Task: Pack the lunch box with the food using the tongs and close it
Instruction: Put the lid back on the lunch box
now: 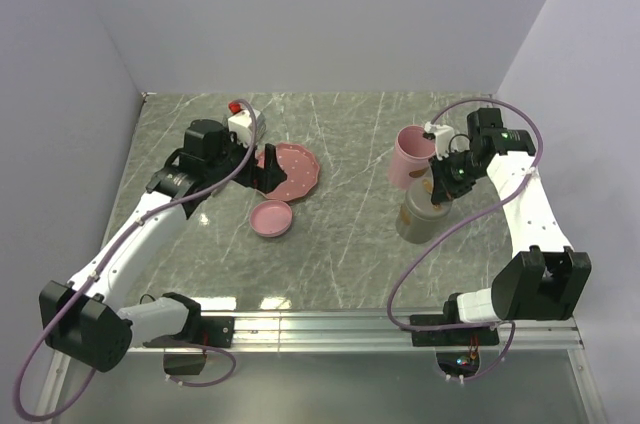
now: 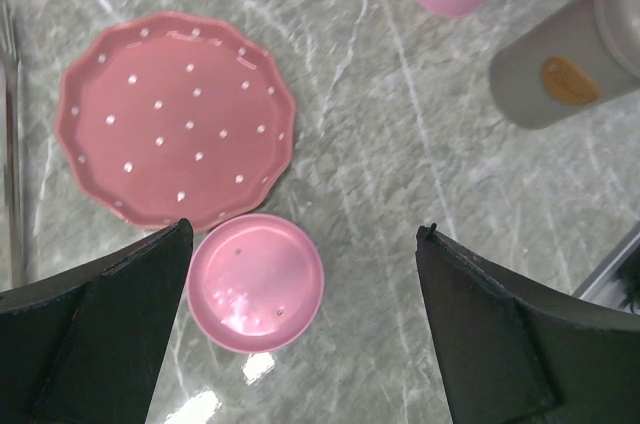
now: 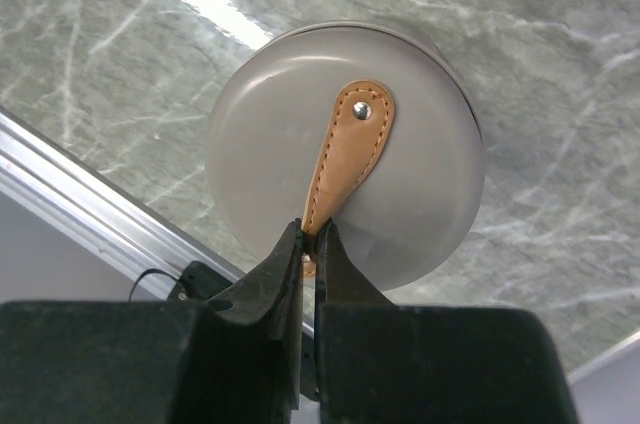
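Tabletop [image 1: 350, 144] is divided so that each arm is given its own half of the closing work. The plate [image 2: 175, 124] is seen bare, ahead and to the left of the left jaws, so the food is judged to be packed already, though neither tub's inside is shown. The pink tub [image 1: 410, 154] is left uncovered just beyond the right jaws, close beside the grey tub [image 1: 412, 224], which is placed directly under them. The grey lid [image 3: 260, 164] is seated flat on that tub. Its tab [image 3: 350, 144] is pinched at the near end by the right gripper [image 3: 315, 244], whose jaws are pressed together on the strap. The tab is judged to be chosen because it is the one thin part that a narrow grip can hold while the lid is settled. The pink lid [image 2: 255, 282] is laid on the tabletop between and just ahead of the widely parted jaws of the left gripper [image 2: 305, 234], and nothing is held there. That spread is judged to suit the lid's full width. The tongs [image 2: 10, 124] are laid aside at the far left of those jaws, beside the plate, and are apparently not needed for the closing.
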Robot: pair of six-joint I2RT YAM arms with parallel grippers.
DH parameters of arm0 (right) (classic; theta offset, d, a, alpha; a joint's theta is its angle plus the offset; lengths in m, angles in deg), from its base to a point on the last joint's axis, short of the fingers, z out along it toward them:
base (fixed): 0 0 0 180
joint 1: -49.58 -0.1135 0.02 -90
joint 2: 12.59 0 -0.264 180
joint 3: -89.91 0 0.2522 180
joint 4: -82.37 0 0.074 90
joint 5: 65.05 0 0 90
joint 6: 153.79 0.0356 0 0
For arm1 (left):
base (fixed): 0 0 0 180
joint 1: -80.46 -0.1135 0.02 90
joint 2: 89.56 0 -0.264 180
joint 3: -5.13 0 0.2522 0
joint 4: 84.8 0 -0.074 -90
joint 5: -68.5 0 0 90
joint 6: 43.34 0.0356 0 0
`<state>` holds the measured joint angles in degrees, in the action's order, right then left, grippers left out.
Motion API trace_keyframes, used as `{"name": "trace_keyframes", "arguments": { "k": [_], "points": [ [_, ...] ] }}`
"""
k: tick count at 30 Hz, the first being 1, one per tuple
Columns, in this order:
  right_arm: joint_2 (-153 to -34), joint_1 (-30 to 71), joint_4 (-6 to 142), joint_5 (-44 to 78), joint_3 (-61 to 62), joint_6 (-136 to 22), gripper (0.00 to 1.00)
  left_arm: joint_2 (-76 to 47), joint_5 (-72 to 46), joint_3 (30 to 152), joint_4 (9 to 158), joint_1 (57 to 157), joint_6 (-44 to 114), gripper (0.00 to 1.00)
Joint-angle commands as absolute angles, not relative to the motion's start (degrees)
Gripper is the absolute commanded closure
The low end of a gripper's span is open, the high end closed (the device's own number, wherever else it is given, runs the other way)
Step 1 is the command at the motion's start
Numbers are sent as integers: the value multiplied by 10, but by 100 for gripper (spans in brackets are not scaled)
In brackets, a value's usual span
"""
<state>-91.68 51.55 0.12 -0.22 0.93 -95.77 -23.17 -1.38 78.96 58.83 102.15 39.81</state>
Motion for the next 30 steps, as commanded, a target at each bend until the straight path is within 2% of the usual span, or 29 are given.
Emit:
{"name": "trace_keyframes", "arguments": {
  "k": [1,11,17,18,20,21,24,28,30],
  "points": [
    [-934,518,-22,93,-4,-962,100,-225,-37,792,580,1018,405,1],
    [-929,519,-7,177,-2,-969,100,-214,-79,777,567,1018,423,1],
    [-942,523,-20,161,-9,-973,100,-186,-28,792,476,1018,524,1],
    [-942,522,-29,156,-19,-974,92,-177,-23,793,463,1018,539,2],
    [-938,521,-35,150,-30,-973,82,-169,-19,787,440,1019,568,4],
    [-936,522,-41,149,-42,-974,72,-159,-16,783,432,1018,577,5],
    [-929,522,-46,148,-59,-972,56,-153,-7,765,414,1019,632,8],
    [-923,523,-56,136,-101,-966,50,-167,18,723,412,1023,711,9],
    [-924,523,-64,122,-123,-966,41,-170,13,710,423,1030,736,10]
  ]
}}
